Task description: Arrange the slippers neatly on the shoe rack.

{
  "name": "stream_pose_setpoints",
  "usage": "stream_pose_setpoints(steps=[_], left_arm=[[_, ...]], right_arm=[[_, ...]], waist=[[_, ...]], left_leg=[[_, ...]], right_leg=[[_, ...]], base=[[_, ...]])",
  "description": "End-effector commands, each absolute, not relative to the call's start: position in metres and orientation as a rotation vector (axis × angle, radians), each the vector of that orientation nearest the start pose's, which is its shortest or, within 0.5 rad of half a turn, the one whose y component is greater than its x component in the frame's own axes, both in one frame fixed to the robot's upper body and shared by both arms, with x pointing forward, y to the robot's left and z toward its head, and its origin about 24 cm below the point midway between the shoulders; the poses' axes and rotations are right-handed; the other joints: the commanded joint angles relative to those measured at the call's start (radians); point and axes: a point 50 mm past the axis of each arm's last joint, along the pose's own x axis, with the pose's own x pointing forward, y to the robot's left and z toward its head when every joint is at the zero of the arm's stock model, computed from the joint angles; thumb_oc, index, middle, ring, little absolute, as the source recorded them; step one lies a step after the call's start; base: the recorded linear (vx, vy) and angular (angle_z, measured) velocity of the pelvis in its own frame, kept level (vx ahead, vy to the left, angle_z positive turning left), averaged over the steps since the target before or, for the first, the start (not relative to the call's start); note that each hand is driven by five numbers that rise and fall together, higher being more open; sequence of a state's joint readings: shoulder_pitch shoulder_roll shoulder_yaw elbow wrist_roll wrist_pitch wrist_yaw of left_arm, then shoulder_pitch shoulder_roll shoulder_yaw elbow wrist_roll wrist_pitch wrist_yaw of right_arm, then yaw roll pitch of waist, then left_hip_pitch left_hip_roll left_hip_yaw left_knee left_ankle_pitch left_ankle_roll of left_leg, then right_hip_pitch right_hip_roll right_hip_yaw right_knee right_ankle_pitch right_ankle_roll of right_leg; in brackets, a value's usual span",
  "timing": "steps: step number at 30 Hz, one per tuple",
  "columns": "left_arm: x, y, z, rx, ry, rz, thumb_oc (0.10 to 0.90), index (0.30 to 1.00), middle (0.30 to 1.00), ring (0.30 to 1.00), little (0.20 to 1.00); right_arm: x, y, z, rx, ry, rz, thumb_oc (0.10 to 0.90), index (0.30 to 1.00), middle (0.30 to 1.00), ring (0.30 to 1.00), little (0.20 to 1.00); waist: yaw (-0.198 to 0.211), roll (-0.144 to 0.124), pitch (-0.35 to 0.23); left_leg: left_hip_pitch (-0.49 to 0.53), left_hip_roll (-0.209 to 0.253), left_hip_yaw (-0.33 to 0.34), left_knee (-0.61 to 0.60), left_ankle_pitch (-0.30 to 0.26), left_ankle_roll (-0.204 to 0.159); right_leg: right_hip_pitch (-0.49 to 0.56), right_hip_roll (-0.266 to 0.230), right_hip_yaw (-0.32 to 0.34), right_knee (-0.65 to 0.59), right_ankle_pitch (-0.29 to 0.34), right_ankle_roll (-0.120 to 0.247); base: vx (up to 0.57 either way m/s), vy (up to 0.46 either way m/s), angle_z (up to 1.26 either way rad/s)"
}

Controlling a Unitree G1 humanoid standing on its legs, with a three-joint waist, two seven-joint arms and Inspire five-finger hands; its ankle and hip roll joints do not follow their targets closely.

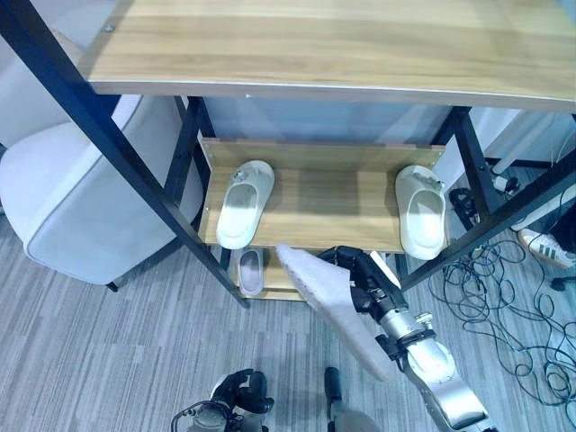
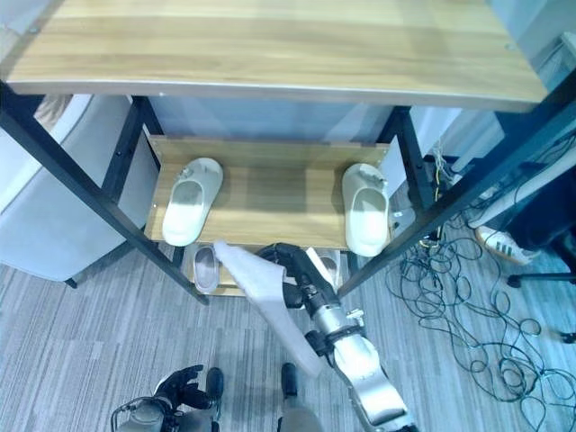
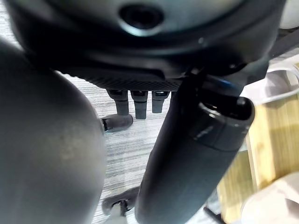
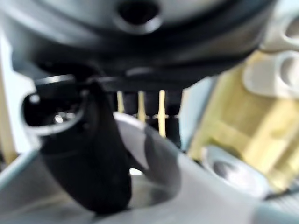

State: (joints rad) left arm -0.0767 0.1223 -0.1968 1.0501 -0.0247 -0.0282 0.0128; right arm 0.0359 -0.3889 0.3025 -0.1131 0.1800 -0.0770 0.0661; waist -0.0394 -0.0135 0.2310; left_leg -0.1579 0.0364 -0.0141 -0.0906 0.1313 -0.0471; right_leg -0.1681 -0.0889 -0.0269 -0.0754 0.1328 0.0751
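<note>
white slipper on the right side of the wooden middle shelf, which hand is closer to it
Right. The right hand holds another white slipper just in front of the shelf, near the white slipper on the right. The left hand hangs well above the floor.

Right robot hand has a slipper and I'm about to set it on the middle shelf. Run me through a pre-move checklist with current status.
1. Grip: right robot hand is curled round the held slipper, thumb over it in the right wrist view: ok.
2. Free spot: bare wood on the middle shelf between the left slipper and the right slipper: ok.
3. Shelved slippers' alignment: left one angled, right one fairly straight: not ok.
4. Held slipper's orientation: hanging at a slant, toe direction unclear: cannot tell.
5. Lower shelf: another slipper sits there, partly hidden: cannot tell if neat.
6. Left robot hand well above the floor, away from the rack: ok.
</note>
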Motion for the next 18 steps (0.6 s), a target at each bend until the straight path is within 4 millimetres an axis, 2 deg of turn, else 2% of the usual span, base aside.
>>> stream_pose_setpoints(steps=[1, 2, 5, 7, 8, 9, 10, 14, 16, 17, 18], left_arm=[[0.179, 0.167, -0.135, 0.253, 0.880, -0.140, 0.800, 0.900, 0.900, 0.900, 0.900], [0.190, 0.169, -0.129, 0.259, 0.838, -0.132, 0.800, 0.900, 0.900, 0.900, 0.900], [0.199, 0.170, -0.122, 0.258, 0.794, -0.127, 0.800, 0.900, 0.900, 0.900, 0.900], [0.211, 0.173, -0.109, 0.237, 0.716, -0.107, 0.800, 0.900, 0.900, 0.900, 0.900], [0.211, 0.173, -0.109, 0.237, 0.716, -0.107, 0.800, 0.900, 0.900, 0.900, 0.900], [0.221, 0.173, -0.099, 0.229, 0.654, -0.105, 0.800, 0.900, 0.900, 0.900, 0.900], [0.221, 0.173, -0.099, 0.229, 0.654, -0.105, 0.800, 0.900, 0.900, 0.900, 0.900], [0.246, 0.174, -0.068, 0.276, 0.496, -0.136, 0.800, 0.900, 0.900, 0.900, 0.900], [0.255, 0.172, -0.054, 0.297, 0.428, -0.160, 0.800, 0.900, 0.900, 0.900, 0.900], [0.262, 0.170, -0.043, 0.313, 0.378, -0.173, 0.800, 0.900, 0.900, 0.900, 0.900], [0.266, 0.168, -0.037, 0.316, 0.352, -0.181, 0.800, 0.900, 0.900, 0.900, 0.900]], right_arm=[[0.249, -0.130, 0.120, -0.187, -0.401, 0.439, 0.400, 0.300, 0.300, 0.300, 0.300], [0.258, -0.128, 0.117, -0.235, -0.394, 0.434, 0.400, 0.300, 0.300, 0.300, 0.300], [0.267, -0.131, 0.116, -0.287, -0.388, 0.409, 0.400, 0.300, 0.300, 0.300, 0.300], [0.280, -0.136, 0.122, -0.374, -0.412, 0.353, 0.400, 0.300, 0.300, 0.300, 0.300], [0.281, -0.136, 0.122, -0.374, -0.413, 0.353, 0.400, 0.300, 0.300, 0.300, 0.300], [0.289, -0.141, 0.133, -0.432, -0.450, 0.302, 0.400, 0.300, 0.300, 0.300, 0.300], [0.289, -0.141, 0.133, -0.432, -0.450, 0.302, 0.400, 0.300, 0.300, 0.300, 0.300], [0.307, -0.152, 0.173, -0.554, -0.599, 0.187, 0.400, 0.300, 0.300, 0.300, 0.300], [0.310, -0.156, 0.190, -0.598, -0.665, 0.135, 0.400, 0.300, 0.300, 0.300, 0.300], [0.313, -0.156, 0.205, -0.627, -0.720, 0.110, 0.400, 0.300, 0.300, 0.300, 0.300], [0.313, -0.158, 0.213, -0.633, -0.749, 0.083, 0.400, 0.300, 0.300, 0.300, 0.300]], waist=[[0.027, -0.022, 0.087], [0.033, -0.027, 0.120], [0.038, -0.024, 0.140], [0.047, -0.014, 0.170], [0.047, -0.013, 0.167], [0.051, -0.003, 0.195], [0.050, -0.002, 0.192], [0.050, 0.031, 0.245], [0.053, 0.043, 0.267], [0.056, 0.054, 0.286], [0.054, 0.058, 0.288]], left_leg=[[-0.034, 0.014, -0.028, 0.072, -0.074, 0.007], [-0.114, 0.008, -0.046, 0.167, -0.093, 0.006], [-0.187, 0.000, -0.060, 0.245, -0.112, 0.006], [-0.287, -0.004, -0.070, 0.352, -0.135, 0.010], [-0.293, -0.004, -0.071, 0.357, -0.137, 0.010], [-0.360, -0.005, -0.077, 0.427, -0.150, 0.018], [-0.365, -0.005, -0.078, 0.431, -0.152, 0.018], [-0.553, -0.003, -0.090, 0.665, -0.180, 0.031], [-0.626, 0.000, -0.099, 0.765, -0.204, 0.039], [-0.673, -0.003, -0.102, 0.860, -0.255, 0.043], [-0.716, 0.001, -0.104, 0.922, -0.270, 0.046]], right_leg=[[-0.070, -0.021, -0.014, 0.157, -0.011, -0.007], [-0.118, -0.033, -0.022, 0.205, -0.021, -0.012], [-0.168, -0.041, -0.029, 0.253, -0.029, -0.015], [-0.249, -0.043, -0.035, 0.349, -0.049, -0.023], [-0.254, -0.043, -0.036, 0.351, -0.050, -0.023], [-0.311, -0.045, -0.041, 0.416, -0.063, -0.029], [-0.315, -0.045, -0.041, 0.419, -0.064, -0.028], [-0.485, -0.047, -0.048, 0.641, -0.109, -0.039], [-0.556, -0.048, -0.044, 0.735, -0.137, -0.050], [-0.609, -0.044, -0.038, 0.834, -0.188, -0.045], [-0.650, -0.046, -0.036, 0.882, -0.202, -0.048]], base=[[-0.22, -0.072, 0.11], [-0.16, -0.059, 0.11], [-0.11, -0.055, 0.33], [-0.11, -0.053, 0.22], [-0.12, -0.015, 0.23], [-0.07, 0.006, 0.22], [-0.11, 0.008, 0.19], [-0.09, 0.025, 0.17], [-0.04, 0.041, 0.11], [0.03, 0.062, 0.05], [0.06, 0.071, 0.02]])
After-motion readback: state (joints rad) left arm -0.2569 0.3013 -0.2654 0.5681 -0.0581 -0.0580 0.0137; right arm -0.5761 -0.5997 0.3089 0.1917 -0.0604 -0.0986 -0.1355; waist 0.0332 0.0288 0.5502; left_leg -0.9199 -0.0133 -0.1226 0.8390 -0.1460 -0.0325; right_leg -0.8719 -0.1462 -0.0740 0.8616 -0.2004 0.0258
